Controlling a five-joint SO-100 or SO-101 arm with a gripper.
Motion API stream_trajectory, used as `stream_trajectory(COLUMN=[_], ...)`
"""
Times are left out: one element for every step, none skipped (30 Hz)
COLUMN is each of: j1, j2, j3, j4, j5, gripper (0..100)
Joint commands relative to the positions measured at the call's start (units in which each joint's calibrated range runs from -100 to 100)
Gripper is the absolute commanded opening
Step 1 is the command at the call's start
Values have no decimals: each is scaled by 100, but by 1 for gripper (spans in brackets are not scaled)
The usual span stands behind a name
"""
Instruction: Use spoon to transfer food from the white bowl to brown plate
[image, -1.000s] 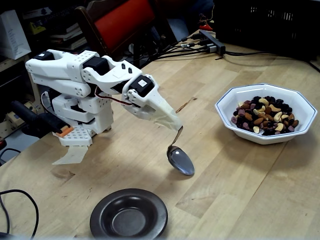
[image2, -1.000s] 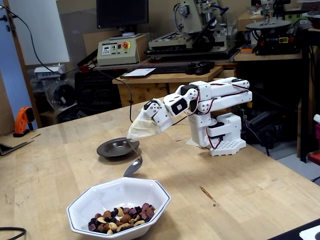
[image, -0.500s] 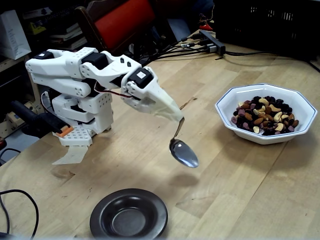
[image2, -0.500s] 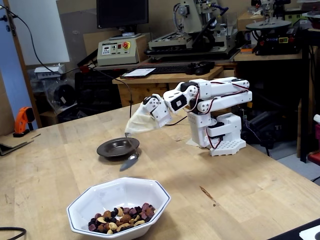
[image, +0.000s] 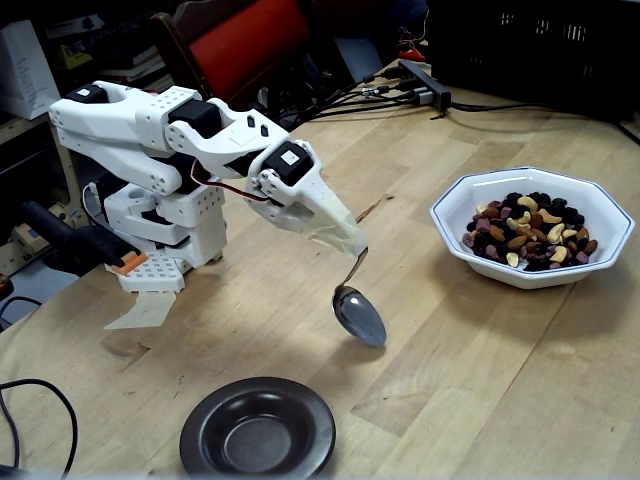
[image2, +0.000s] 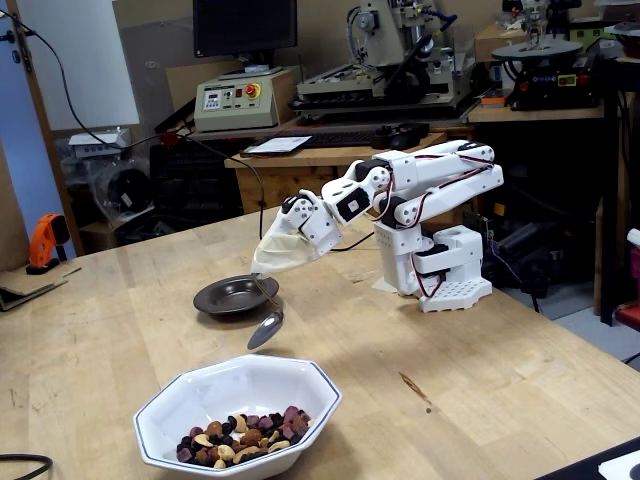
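Observation:
My gripper (image: 350, 250) is shut on the thin handle of the silver spoon (image: 359, 317). The spoon hangs tilted, its oval bowl empty, a little above the wooden table. It lies between the brown plate (image: 205, 420) at the near edge and the white bowl (image: 470, 255) at the right. The food (image: 528, 232), a mix of nuts and dark pieces, fills the white bowl. In the other fixed view the gripper (image2: 264, 272) holds the spoon (image2: 265, 330) just in front of the empty brown plate (image2: 210, 297). It is behind the white bowl (image2: 230, 385) and its food (image2: 240, 447).
The arm's white base (image: 165, 225) stands at the table's left. A power strip (image: 420, 85) and cables lie at the back, and a black cable (image: 30, 395) curls at the front left. An orange tool (image2: 45, 240) sits at the left.
The arm's upper links have lifted and reached forward a little. The spoon rose slightly and swung sideways, then came back down to nearly the same spot, still empty.

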Motion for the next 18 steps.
stream_trajectory(j1=[47, 47, 47, 47, 47, 47, 47, 47, 47, 47, 47, 47, 47, 47, 47, 47, 47, 47], j2=[46, 46, 55, 55, 55, 55, 55, 55, 55, 55, 55, 55, 63, 63, 63, 63, 72, 106], j3=[-1012, -1180, -1349, -1490, -1632, -1747, -1862, -1915, -1986, -2039, -2074, -2083, -2092, -2092, -2092, -2092, -2136, -2136], j4=[-71, -71, -71, -71, -71, -71, -71, -71, -71, -71, -71, -71, -71, -71, -71, -71, -71, -71], j5=[-34, -34, -34, -34, -34, -34, -34, -34, -34, -34, -34, -34, -34, -34, -34, -34, -34, -34], gripper=[4, 4, 4, 4, 4, 4, 4, 4, 4, 4, 4, 4, 4, 4, 4, 4, 4, 4])
